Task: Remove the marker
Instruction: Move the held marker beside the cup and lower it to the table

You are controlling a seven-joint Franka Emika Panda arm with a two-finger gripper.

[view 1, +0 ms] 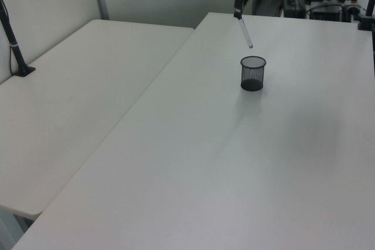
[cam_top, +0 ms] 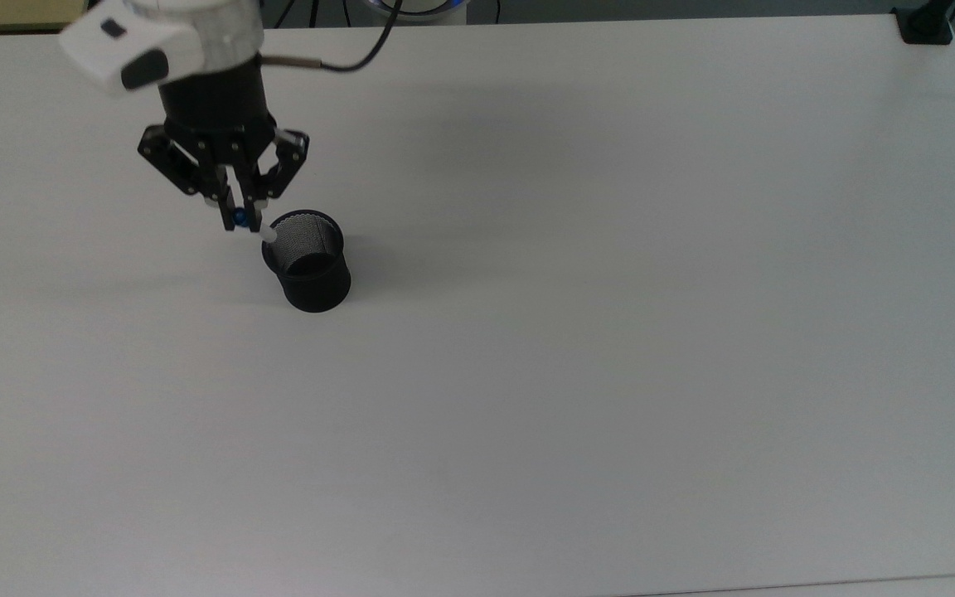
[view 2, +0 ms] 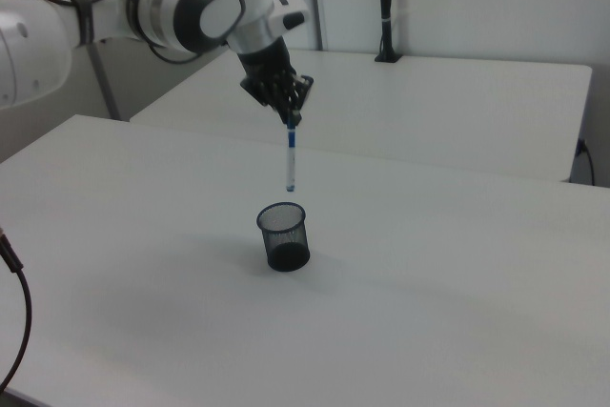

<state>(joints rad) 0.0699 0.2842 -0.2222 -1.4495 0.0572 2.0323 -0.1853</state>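
In the top view, the black two-finger gripper (cam_top: 239, 217) on the white robot arm (cam_top: 164, 37) sits just off the upper left of the black mesh cup (cam_top: 308, 262), its fingers pinching the upper end of the slim white-barrelled marker (cam_top: 252, 226). A blue end of the marker shows between the fingertips, and its white barrel slants down toward the cup's left rim. The cup stands upright on the wide white tabletop (cam_top: 610, 332), its open mouth showing the mesh wall.

In the left view, the gripper (view 1: 238, 13) is up and to the left of the cup (view 1: 253, 74). The marker (view 1: 246, 32) hangs from it tilted, lower end toward the cup, and that end is clear above the rim, apart from it. A second pale tabletop (view 1: 76, 92) lies well to the left of the cup.

In the right view, the gripper (view 2: 292, 122) is above the cup (view 2: 283, 236), closed on the marker (view 2: 291, 161), which hangs almost upright. A blue band shows on the barrel just below the fingertips. The marker's lower end is a short way above the cup's mouth and not touching it.
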